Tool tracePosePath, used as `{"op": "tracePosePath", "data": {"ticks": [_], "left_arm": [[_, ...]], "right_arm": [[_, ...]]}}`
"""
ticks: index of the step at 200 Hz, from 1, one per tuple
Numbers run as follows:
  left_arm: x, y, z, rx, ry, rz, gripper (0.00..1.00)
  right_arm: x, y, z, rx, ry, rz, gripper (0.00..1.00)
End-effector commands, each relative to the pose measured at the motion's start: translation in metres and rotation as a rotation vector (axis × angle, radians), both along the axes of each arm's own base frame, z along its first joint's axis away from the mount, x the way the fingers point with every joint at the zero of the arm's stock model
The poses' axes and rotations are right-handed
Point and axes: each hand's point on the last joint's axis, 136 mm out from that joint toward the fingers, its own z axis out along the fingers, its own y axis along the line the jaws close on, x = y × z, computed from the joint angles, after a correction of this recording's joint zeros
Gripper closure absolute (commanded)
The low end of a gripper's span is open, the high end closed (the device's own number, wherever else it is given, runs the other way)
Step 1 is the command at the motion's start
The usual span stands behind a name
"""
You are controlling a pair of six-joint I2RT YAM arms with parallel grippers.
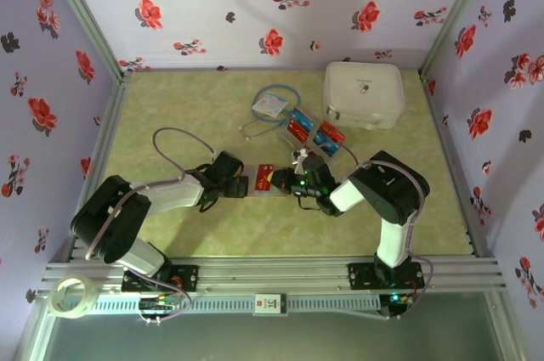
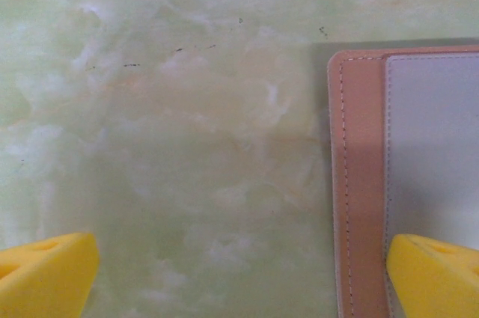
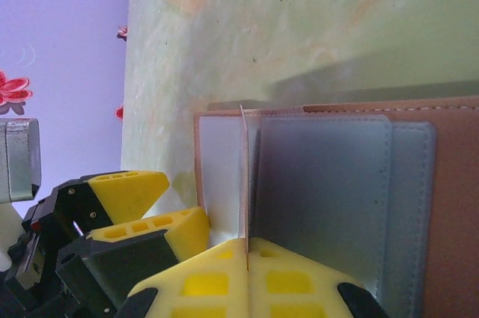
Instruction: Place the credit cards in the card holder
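Card holder (image 2: 358,183) lies open and flat on the green marbled table (image 1: 187,123), roughly mid-table between the two arms, inner side up; tan stitched border and greyish sleeves are visible in both wrist views. I read the left gripper (image 2: 239,277) as spread fully wide with nothing in it: one yellow fingertip (image 2: 45,273) is over bare table, and the other overlaps the holder's near edge at the sleeve. I cannot tell whether that tip presses on the leather or only hovers above it. The right gripper (image 3: 247,254) has its yellow fingers pinched together on one credit card (image 3: 243,176), which the right wrist camera sees edge-on as a thin pale line rising from the seam between the fingers. The card's far end sits at the boundary between the pale left sleeve and the darker grey sleeve; I cannot tell whether it has entered a slot or just rests against it. From above, the card's red face shows over the holder's middle. The left arm's fingers (image 3: 131,183) appear in the right wrist view just beside the holder's left edge. Loose credit cards (image 1: 297,127), red and blue, lie in a small cluster farther back on the table, apart from the holder. A white tag with a blue cord loop (image 1: 272,104) is just behind them, and a white square case (image 1: 364,93) sits at the back right. A tape roll (image 1: 70,297) rests on the frame rail at near left.
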Motion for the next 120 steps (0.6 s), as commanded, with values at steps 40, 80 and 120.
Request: {"op": "tracePosePath", "data": {"ticks": [40, 80, 120], "left_arm": [[-0.0096, 0.0102, -0.0146, 0.053, 0.035, 0.013, 0.0], [-0.0095, 0.0099, -0.0144, 0.052, 0.035, 0.012, 0.0], [-0.0093, 0.01, -0.0147, 0.053, 0.035, 0.012, 0.0]], "right_arm": [[-0.0121, -0.0016, -0.0135, -0.033, 0.046, 0.023, 1.0], [-0.0144, -0.0034, -0.0168, -0.048, 0.06, 0.024, 1.0], [-0.0168, -0.0028, -0.0176, -0.051, 0.071, 0.035, 1.0]]}}
